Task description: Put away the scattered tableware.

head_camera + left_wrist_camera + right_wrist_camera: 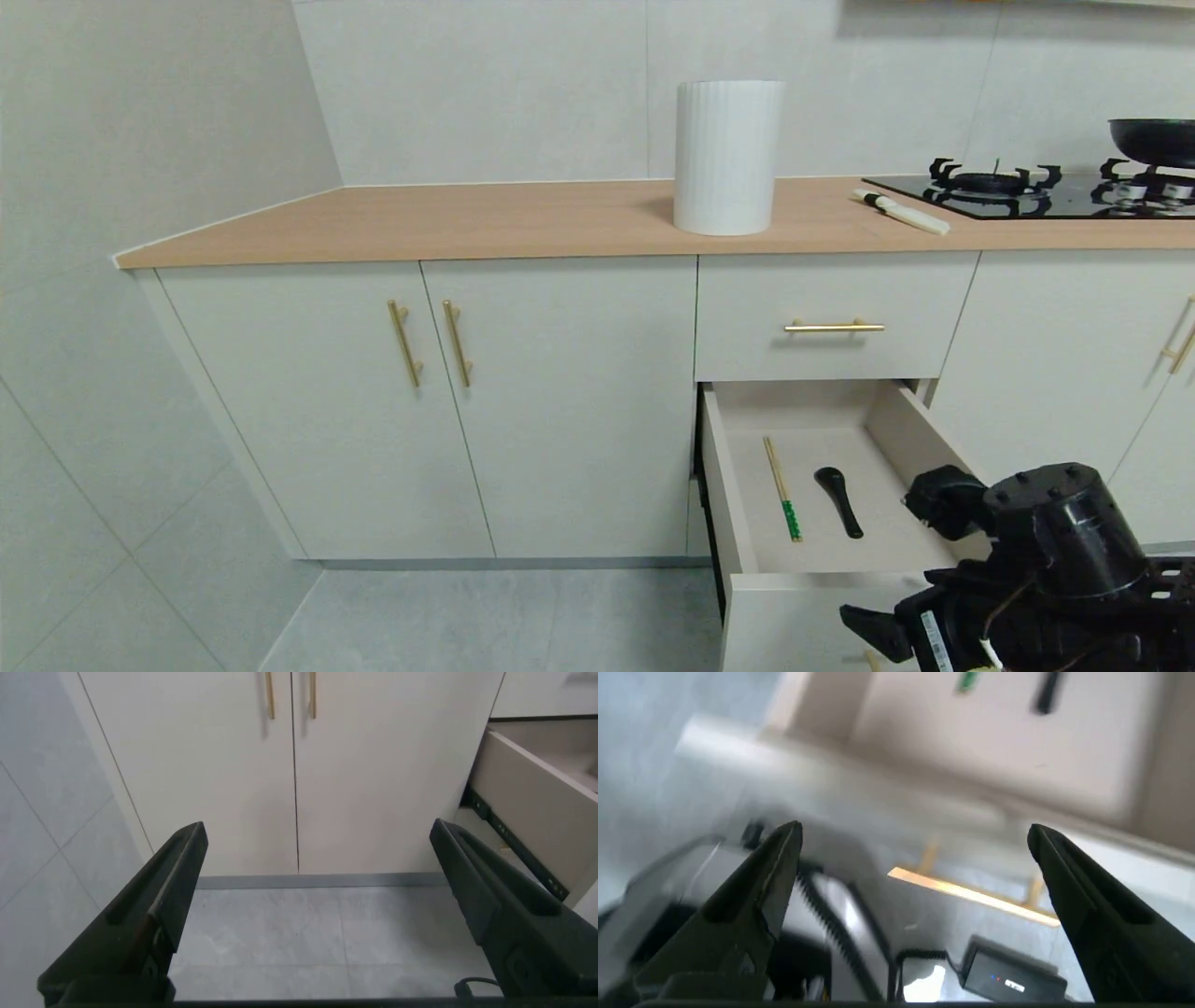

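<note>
The lower drawer (721, 485) stands pulled out, with a pair of green-tipped chopsticks (782, 490) and a black spoon (840, 502) lying side by side on its floor. A cream-coloured utensil (901, 212) lies on the wooden counter (467, 224) next to the hob. My right gripper (913, 835) is open and holds nothing; it hangs low in front of the drawer's front panel, where the gold handle (971, 891) shows, with the chopsticks (968, 681) and spoon (1049, 691) beyond. My left gripper (318, 831) is open and holds nothing, well above the floor facing the cabinet doors (290, 765).
A tall white ribbed cylinder (728, 157) stands on the counter. A black gas hob (1027, 191) with a dark pan (1156, 140) is at the far right. A shut drawer (834, 317) sits above the open one. My right arm (1064, 541) is beside the drawer's right wall.
</note>
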Robot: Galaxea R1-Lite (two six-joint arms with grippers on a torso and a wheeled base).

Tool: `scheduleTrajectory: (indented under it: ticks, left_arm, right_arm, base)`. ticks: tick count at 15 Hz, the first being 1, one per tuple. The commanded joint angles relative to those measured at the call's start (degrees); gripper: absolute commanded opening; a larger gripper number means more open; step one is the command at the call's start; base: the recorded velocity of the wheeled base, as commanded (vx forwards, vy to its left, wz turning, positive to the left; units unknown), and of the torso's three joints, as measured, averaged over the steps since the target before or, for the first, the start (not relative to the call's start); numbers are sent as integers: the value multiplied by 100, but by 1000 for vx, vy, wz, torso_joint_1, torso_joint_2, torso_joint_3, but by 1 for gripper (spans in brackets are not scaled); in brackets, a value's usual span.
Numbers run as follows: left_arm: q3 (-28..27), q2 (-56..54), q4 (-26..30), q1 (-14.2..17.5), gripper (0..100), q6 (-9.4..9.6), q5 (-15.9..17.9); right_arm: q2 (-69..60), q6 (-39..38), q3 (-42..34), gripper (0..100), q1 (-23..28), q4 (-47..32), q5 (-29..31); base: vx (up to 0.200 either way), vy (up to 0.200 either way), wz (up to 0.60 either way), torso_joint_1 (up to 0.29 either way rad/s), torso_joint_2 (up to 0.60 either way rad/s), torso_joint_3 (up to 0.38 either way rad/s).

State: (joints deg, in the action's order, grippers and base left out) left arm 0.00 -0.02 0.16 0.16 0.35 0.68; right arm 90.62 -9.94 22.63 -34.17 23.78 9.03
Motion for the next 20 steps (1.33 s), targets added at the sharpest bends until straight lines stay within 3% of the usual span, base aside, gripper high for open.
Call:
scheduleTrajectory:
  ticks: [1,5,8,13,20]
  left_arm:
    - [0,2,2,2,100,0,2]
    - [0,2,2,2,100,0,2]
    - [0,2,2,2,100,0,2]
    - [0,2,2,2,100,0,2]
    - [0,2,2,2,100,0,2]
  right_arm:
    - [-168,0,-206,100,-450,3,-24]
    - [-361,440,-505,100,-661,12,-596]
    - [52,422,-487,100,-600,47,-561]
    - [764,422,-232,100,121,179,-525]
    - [1177,387,181,100,710,170,-33]
  base:
    - [0,0,0,0,0,0]
    - [0,0,0,0,0,0]
    - [0,0,0,0,0,0]
    - [0,0,0,0,0,0]
    - [0,0,0,0,0,0]
